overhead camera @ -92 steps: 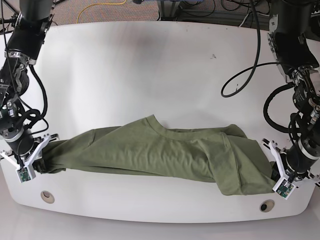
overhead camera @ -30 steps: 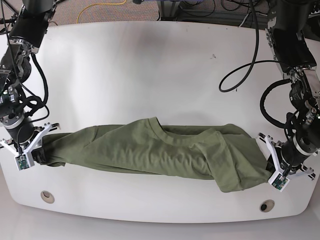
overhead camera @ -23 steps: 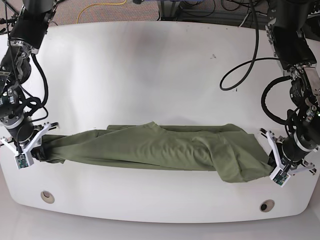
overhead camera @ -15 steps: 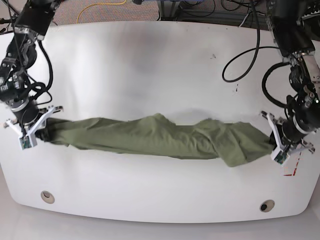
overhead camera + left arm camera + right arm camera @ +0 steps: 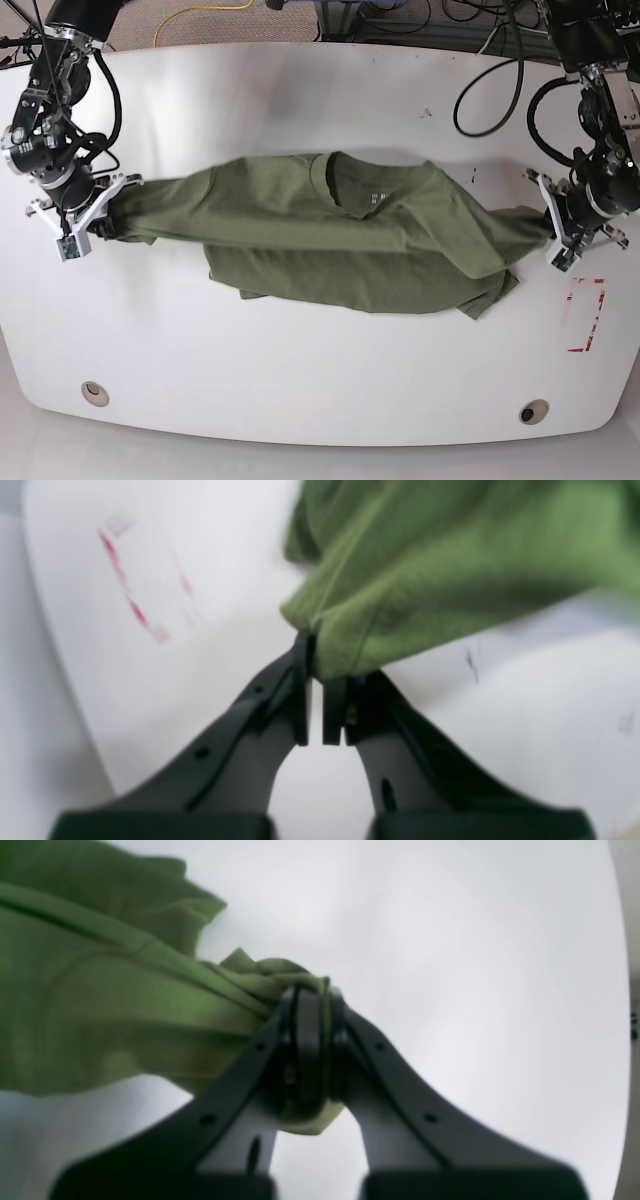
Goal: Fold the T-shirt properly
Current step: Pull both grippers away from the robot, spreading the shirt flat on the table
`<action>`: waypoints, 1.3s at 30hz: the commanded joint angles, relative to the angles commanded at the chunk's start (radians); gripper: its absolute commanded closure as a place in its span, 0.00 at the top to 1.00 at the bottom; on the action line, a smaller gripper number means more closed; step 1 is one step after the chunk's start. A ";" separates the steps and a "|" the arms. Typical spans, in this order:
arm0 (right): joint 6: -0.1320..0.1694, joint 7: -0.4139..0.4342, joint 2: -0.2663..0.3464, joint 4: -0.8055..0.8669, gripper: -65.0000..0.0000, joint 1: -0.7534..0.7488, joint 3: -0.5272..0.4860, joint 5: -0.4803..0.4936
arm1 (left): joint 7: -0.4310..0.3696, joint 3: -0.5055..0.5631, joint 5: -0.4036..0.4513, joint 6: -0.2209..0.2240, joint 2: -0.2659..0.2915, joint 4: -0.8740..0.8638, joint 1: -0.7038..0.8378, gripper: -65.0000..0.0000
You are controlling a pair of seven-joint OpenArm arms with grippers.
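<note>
The olive-green T-shirt [image 5: 350, 235] hangs stretched across the middle of the white table [image 5: 300, 380], collar toward the far side, its lower part draping down. On the base view's right, my left gripper [image 5: 552, 228] is shut on a bunched corner of the T-shirt [image 5: 425, 565]; the left wrist view shows the left gripper [image 5: 315, 672] pinching cloth at its tips. On the base view's left, my right gripper [image 5: 100, 215] is shut on the other end. The right wrist view shows the right gripper [image 5: 310, 1005] wrapped in folds of the T-shirt [image 5: 100, 1005].
Red tape marks [image 5: 587, 315] sit on the table near the right edge, also visible as red tape marks [image 5: 132, 605] in the left wrist view. Two round holes [image 5: 95, 393] [image 5: 534, 412] lie near the front edge. Cables [image 5: 480, 40] run behind the table.
Both grippers have carried the T-shirt back toward the table's far side. The bunched cloth has opened out, showing collar and body.
</note>
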 joint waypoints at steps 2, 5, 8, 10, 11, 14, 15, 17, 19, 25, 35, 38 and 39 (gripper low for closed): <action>0.000 0.000 0.001 0.005 0.00 -0.014 0.006 -0.001 | 0.000 -0.007 -0.002 0.000 0.001 0.002 0.020 0.01; -0.001 -0.005 -0.001 0.011 0.00 -0.046 0.006 0.002 | -0.004 -0.032 -0.011 0.000 -0.002 0.008 0.058 0.01; -0.003 -0.010 -0.007 0.012 0.00 -0.075 0.001 0.004 | -0.012 -0.059 -0.020 0.000 -0.004 0.010 0.093 0.01; -0.002 -0.009 -0.011 0.012 0.00 -0.087 0.001 0.002 | -0.016 -0.074 -0.024 0.000 -0.007 0.008 0.106 0.01; -0.002 -0.009 -0.013 0.012 0.00 -0.094 0.000 0.003 | -0.019 -0.082 -0.027 0.000 -0.009 0.007 0.113 0.01; -0.001 -0.008 -0.021 0.011 0.00 -0.110 -0.004 0.003 | -0.026 -0.106 -0.037 0.000 -0.014 -0.001 0.130 0.01; -0.001 -0.008 -0.024 0.011 0.00 -0.116 -0.006 0.003 | -0.030 -0.114 -0.042 0.000 -0.016 -0.004 0.135 0.01; 0.004 -0.009 -0.036 0.013 0.00 -0.133 -0.009 0.005 | -0.045 -0.144 -0.064 0.000 -0.020 -0.013 0.153 0.01; 0.009 -0.011 -0.047 0.015 0.00 -0.148 -0.011 0.007 | -0.060 -0.174 -0.086 0.000 -0.021 -0.023 0.173 0.01; 0.009 -0.013 -0.064 0.016 0.00 -0.168 -0.004 0.004 | -0.083 -0.227 -0.106 0.000 -0.009 -0.033 0.224 0.01; 0.004 -0.027 -0.087 0.015 0.00 -0.186 0.011 0.005 | -0.106 -0.267 -0.085 0.000 0.028 -0.053 0.300 0.00; 0.006 -0.027 -0.087 0.015 0.00 -0.189 0.008 0.004 | -0.110 -0.268 -0.072 0.000 0.027 -0.062 0.300 0.00; 0.005 -0.026 -0.086 0.016 0.00 -0.197 0.002 0.000 | -0.116 -0.265 -0.060 0.000 0.023 -0.077 0.297 0.00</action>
